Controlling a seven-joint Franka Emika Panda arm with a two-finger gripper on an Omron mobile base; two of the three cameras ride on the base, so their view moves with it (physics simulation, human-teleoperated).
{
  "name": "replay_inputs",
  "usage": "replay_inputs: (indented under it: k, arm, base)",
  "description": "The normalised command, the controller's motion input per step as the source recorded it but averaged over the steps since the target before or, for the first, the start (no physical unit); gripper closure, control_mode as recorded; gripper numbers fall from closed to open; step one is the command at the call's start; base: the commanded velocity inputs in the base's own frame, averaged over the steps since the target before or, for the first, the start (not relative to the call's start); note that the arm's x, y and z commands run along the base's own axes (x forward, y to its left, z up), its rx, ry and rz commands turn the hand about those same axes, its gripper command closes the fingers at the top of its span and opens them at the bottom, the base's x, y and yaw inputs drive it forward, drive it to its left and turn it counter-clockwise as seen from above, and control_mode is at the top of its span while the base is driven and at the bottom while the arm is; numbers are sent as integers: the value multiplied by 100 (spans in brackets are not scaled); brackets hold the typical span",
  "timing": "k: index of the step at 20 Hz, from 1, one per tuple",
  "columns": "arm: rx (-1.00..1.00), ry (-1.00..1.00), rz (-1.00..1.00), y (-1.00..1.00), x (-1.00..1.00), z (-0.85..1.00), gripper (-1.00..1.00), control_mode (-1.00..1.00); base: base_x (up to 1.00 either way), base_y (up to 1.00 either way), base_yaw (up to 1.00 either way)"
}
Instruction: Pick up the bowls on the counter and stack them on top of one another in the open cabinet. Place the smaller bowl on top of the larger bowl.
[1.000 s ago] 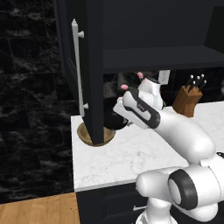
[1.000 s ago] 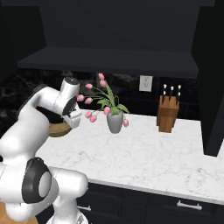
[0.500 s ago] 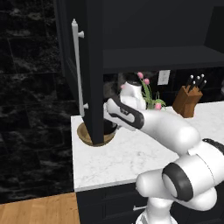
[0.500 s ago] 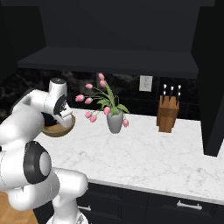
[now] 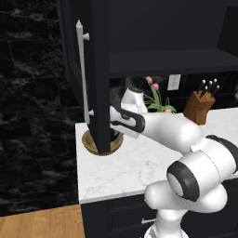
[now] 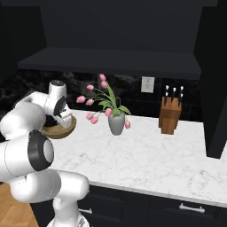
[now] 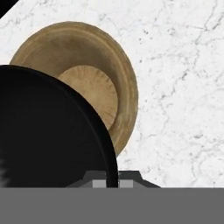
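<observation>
A white robot arm reaches left across a white marble counter [image 6: 146,155] in a dark kitchen, its hand lowered over the counter's far left corner, where a wide, shallow tan wooden bowl [image 7: 89,83] sits flat on the stone. In the left base view the bowl [image 5: 88,142] is half hidden behind the edge of the open cabinet door [image 5: 100,74], a tall blue-black panel with a long silver bar handle [image 5: 82,69]; the dark shelf [image 5: 172,60] it is meant to reach lies above and to the right of the bowl. In the hand view the camera looks straight down, and a large round black object [image 7: 48,131], its identity unclear, rides just in front of the gripper [image 7: 107,177] and covers the lower left part of the wooden bowl. The black rim seems to pass between the two small finger tips, so the gripper may be pinching it, but its state cannot be told for sure. The relation that matters: the wooden bowl lies directly below and slightly ahead of the hand, touching the counter, with only this single arm available to reach it, and being round it has no long axis to line up with. A grey vase of pink tulips [image 6: 116,122] and a wooden knife block [image 6: 170,115] stand well apart to the right, clear of the work
</observation>
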Motion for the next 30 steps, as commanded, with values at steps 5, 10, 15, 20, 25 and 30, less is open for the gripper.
replay_inputs:
  k: [5, 10, 15, 20, 25, 30]
  arm:
    - [0, 0, 0, 0, 30, -30, 100, -100]
    - [-1, 0, 0, 4, 14, -33, 100, -100]
    - [-2, 0, 0, 13, 14, -26, 100, -100]
    - [-3, 0, 0, 11, 21, -14, 100, -100]
    - [-3, 0, 0, 4, 32, -13, 100, -100]
    - [-1, 0, 0, 2, 24, -6, 100, -100]
  base:
    - [0, 0, 0]
    - [0, 0, 0]
    - [0, 0, 0]
    - [0, 0, 0]
    - [0, 0, 0]
    - [0, 0, 0]
